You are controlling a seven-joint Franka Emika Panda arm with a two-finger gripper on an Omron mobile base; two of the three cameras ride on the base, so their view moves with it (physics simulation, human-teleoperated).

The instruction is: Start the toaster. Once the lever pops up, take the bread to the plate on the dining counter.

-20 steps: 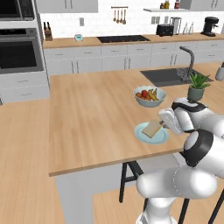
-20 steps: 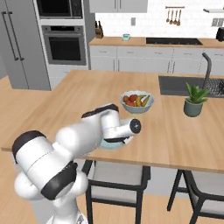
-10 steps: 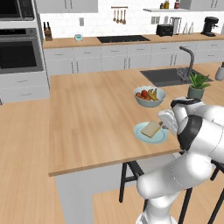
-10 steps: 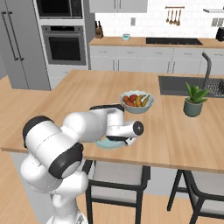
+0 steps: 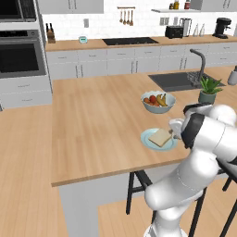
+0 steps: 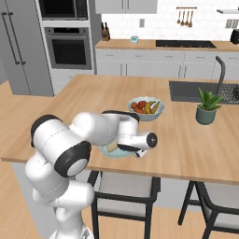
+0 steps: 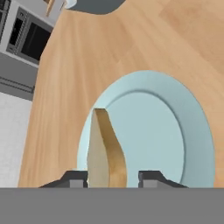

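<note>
Resting on plate (image 5: 149,140) near counter edge: bread (image 5: 160,137).

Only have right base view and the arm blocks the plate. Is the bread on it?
Observer: Left base view: the bread lies over the plate, inside its rim.
Operator: Jaws open?
Observer: Hand view: the bread stands edge-on between the jaws, with a gap on one side. I cannot tell if it is gripped.
Operator: Plate near the edge?
Observer: Left base view: the plate sits on the counter, back from its near edge and apart from the fruit bowl.
</note>
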